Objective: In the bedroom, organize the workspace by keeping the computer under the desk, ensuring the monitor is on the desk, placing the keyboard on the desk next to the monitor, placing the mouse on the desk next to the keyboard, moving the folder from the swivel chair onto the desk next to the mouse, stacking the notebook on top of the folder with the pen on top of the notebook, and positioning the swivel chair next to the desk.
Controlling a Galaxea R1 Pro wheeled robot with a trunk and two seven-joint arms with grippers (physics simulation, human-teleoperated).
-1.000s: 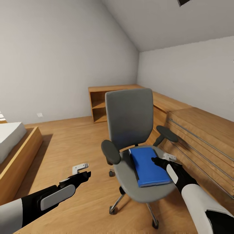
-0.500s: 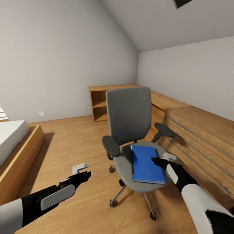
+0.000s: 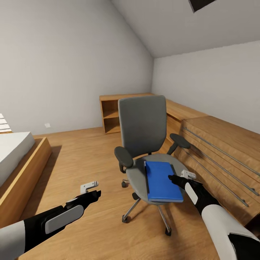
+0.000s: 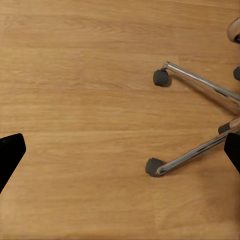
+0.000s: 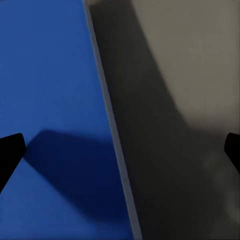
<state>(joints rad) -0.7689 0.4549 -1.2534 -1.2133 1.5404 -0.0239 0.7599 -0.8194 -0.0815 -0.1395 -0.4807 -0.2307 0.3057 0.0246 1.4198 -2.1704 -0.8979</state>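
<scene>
The grey swivel chair [image 3: 143, 126] stands mid-room on the wooden floor, its back towards the far wall. A blue folder [image 3: 159, 175] lies flat on its seat. My right gripper [image 3: 177, 177] hovers open just above the folder's right edge. The right wrist view looks down on the folder [image 5: 50, 100] and the grey seat [image 5: 180, 100], with the right gripper [image 5: 120, 150] spread wide and empty. My left gripper [image 3: 92, 191] is open over bare floor to the left of the chair. In the left wrist view the left gripper [image 4: 120, 152] is over bare floor, with the chair's chrome legs and castors [image 4: 200, 87] at the right.
A low wood-framed bed [image 3: 18, 162] lies at the left. A light-wood shelving unit [image 3: 115, 112] stands against the far wall. A long low wooden unit [image 3: 216, 144] runs along the right wall, close behind the chair. Open floor lies between bed and chair.
The whole view has shifted a little, so the camera has moved. The chair and folder look slightly farther off and turned a bit. Both grippers stay open in the same pose.
</scene>
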